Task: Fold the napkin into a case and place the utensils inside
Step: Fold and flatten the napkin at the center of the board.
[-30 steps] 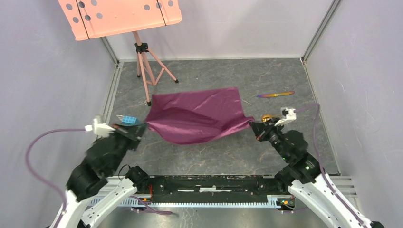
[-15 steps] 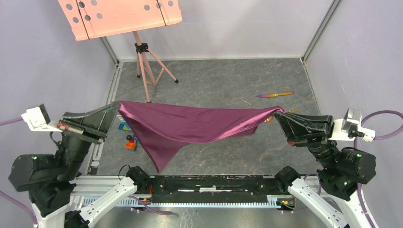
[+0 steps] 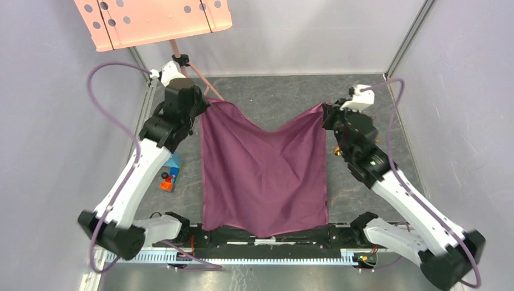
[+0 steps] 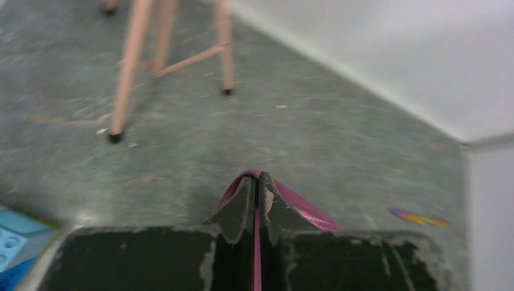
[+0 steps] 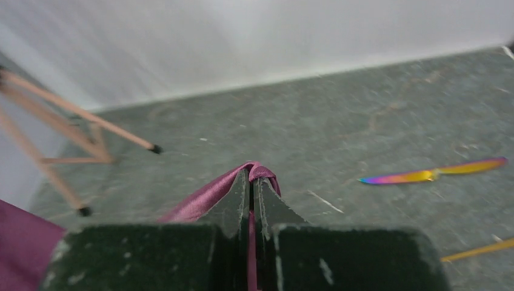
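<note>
The napkin [image 3: 263, 170] is clamped at 2 corners, 1 in the closed left tool [image 3: 205, 104] and 1 in the closed right tool [image 3: 323, 113], and is spread between them and toward the near edge.

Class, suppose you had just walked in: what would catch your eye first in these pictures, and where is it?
The plum-purple napkin spreads across the middle, its far corners pinched by the left gripper and right gripper, both shut. A salmon-pink perforated board on a tripod stands far left; the iridescent knife lies beyond the right gripper.
</note>
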You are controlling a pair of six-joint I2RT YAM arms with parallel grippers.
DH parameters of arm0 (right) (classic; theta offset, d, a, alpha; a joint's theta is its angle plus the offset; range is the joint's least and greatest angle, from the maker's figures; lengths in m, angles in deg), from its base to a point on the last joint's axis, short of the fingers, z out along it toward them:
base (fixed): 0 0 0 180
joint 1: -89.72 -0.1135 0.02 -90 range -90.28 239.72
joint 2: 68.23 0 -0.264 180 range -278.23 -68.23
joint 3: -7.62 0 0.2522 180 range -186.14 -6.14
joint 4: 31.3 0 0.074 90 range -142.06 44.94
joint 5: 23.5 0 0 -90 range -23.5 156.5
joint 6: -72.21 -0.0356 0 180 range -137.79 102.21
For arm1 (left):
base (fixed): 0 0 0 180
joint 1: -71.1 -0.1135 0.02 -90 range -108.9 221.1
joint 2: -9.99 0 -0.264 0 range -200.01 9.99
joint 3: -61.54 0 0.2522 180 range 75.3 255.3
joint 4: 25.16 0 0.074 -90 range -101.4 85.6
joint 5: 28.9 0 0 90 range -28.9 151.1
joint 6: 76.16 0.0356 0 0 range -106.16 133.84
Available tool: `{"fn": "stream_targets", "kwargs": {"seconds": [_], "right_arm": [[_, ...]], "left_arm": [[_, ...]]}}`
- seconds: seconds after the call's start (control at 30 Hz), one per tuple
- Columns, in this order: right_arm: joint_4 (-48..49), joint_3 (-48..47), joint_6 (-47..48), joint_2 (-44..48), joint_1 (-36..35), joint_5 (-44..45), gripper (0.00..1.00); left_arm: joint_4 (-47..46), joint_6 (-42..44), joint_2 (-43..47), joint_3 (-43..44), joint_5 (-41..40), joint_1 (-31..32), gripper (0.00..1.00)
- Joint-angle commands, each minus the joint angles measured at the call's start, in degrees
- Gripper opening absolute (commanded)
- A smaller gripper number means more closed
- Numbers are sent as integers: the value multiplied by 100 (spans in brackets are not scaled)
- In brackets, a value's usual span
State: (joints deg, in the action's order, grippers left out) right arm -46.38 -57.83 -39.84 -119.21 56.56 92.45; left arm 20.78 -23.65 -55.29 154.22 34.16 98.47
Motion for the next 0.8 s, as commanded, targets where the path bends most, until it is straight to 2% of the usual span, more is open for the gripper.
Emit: {"fn": "stream_targets", "kwargs": {"seconds": [0.0,0.13,0.2,0.3,0.4,0.5,0.77], "right_arm": [[1030,-68,444,-923,423,578,0],[2008,188,479,-1793,920,25,0],[2394,173,524,-2350,1109,-353,0],[2281,-129,478,-2942,1406,-898,0],[1697,-570,463,-3368,1602,-1605,0],[1255,-576,450,-3392,1628,-1928,0],[533,691,425,-2339,1635,-2579,0]], "left_arm": [[-395,-410,-742,-314,825,-1152,2],[-982,-521,-1723,-358,1693,-1511,2],[-1187,-474,-2076,-367,1820,-1552,2],[-1359,-374,-2374,-421,2154,-1671,2],[-1422,-263,-2396,-561,2301,-1726,2],[-1240,-244,-2403,-675,2441,-1770,2],[-959,-416,-1970,-1848,3232,-1779,2]]}}
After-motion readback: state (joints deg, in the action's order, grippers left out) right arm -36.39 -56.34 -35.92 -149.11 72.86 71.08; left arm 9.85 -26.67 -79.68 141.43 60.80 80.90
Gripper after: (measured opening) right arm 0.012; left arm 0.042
